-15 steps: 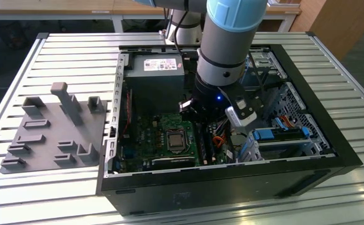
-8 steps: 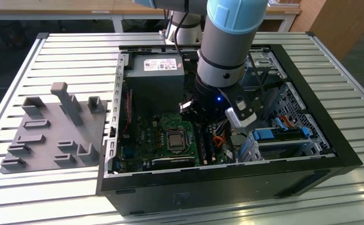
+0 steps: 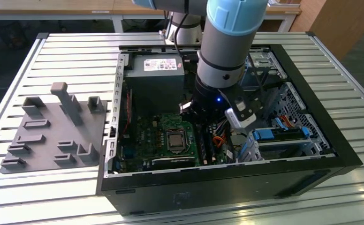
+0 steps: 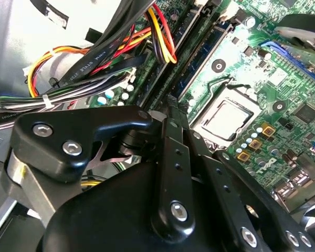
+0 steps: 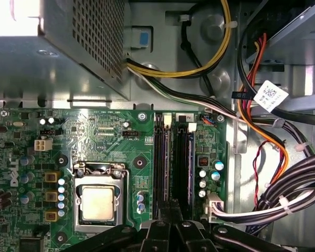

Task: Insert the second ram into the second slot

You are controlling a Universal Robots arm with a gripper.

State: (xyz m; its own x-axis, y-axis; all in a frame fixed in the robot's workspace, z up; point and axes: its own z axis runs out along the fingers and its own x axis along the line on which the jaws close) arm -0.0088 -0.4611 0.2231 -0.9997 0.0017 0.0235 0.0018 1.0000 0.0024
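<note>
One gripper [image 5: 170,223] low over the slots [image 5: 173,163]; it holds nothing | ram [image 5: 190,163]: thin, stiff, light, breaks easily; hold by long edges

A worktop [image 3: 50,51] of pale slatted metal carries everything here. On it lies an open black computer case [image 3: 232,187], set on its side toward the exterior view's right, its near wall reaching close to the worktop's front edge. Just beside the case, on the exterior view's left, rests a flat grey fixture plate [image 3: 50,136] (several upright blocks and posts rise from it).
</note>
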